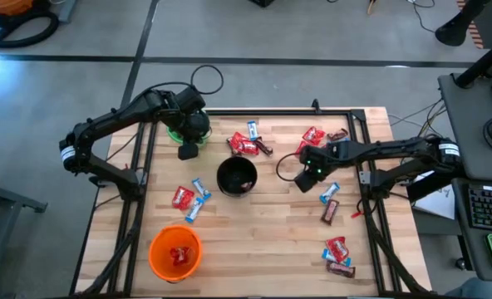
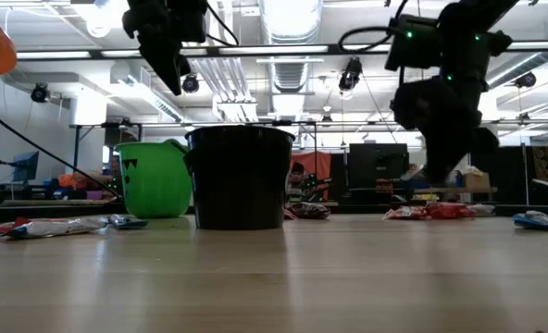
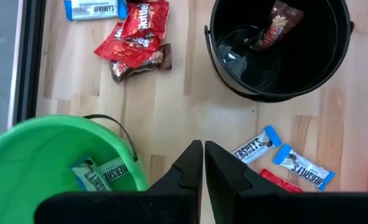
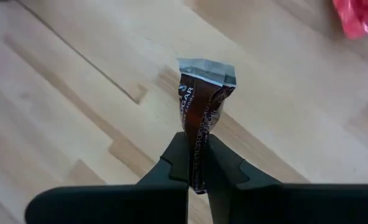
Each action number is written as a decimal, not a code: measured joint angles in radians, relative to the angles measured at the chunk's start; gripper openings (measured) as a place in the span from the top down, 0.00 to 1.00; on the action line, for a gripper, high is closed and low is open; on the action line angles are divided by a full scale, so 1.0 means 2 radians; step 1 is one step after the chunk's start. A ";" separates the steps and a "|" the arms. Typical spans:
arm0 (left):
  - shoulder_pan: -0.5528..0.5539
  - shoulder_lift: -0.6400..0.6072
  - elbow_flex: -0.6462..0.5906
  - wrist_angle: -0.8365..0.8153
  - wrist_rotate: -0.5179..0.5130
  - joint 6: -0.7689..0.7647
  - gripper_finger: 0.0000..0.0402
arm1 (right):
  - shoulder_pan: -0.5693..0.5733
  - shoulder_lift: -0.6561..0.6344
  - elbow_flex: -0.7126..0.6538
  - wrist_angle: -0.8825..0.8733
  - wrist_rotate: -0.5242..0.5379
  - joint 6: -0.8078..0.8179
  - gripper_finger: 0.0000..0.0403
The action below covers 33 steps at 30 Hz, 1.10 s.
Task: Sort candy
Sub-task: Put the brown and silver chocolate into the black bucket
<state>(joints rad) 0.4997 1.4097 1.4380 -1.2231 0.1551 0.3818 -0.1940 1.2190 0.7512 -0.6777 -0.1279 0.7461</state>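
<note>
I am in the middle of the sorting, at the step of carrying one dark brown bar (image 4: 199,124) to its cup. My right gripper (image 4: 198,163) is clenched on this bar: the two fingers pinch its lower half and the crimped silver end stands up above them. In the high view my right gripper (image 1: 311,172) hangs above the bench, right of the middle, near the black cup (image 1: 237,176) that stands at the centre. This black cup already has one brown bar (image 3: 272,28) lying inside, so I judge it is the place for brown wrappers. The green cup (image 3: 53,155) at the far left corner holds blue-and-white bars (image 3: 103,175), and the orange cup (image 1: 175,252) near the front edge holds red ones. My left gripper (image 3: 204,163) is closed on nothing and waits just beside the green cup. The next move, I think, calls for bringing the right gripper over the mouth of the black cup and only then letting the fingers go, because the bar is light and held by one end, so it can swing or fall on the rim. Much candy remains on the bench: a group (image 1: 248,143) near the far edge, red ones (image 1: 313,136) toward the far right corner, some bars (image 1: 339,255) at the front right corner, and some (image 1: 189,199) left of the black cup.
</note>
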 joint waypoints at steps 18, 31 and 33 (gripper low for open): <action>0.024 0.000 0.000 -0.026 -0.046 -0.010 1.00 | 0.000 0.008 0.013 0.005 -0.017 -0.008 0.97; 0.033 0.000 0.000 -0.016 -0.047 -0.018 1.00 | 0.002 0.008 0.016 0.066 -0.045 0.029 0.97; 0.033 0.000 0.000 -0.016 -0.047 -0.020 1.00 | 0.002 0.008 0.025 0.066 -0.044 0.017 0.97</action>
<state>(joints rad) 0.5655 1.4097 1.4380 -1.2544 0.0615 0.3420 -0.1898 1.2347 0.8007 -0.5453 -0.2169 0.7806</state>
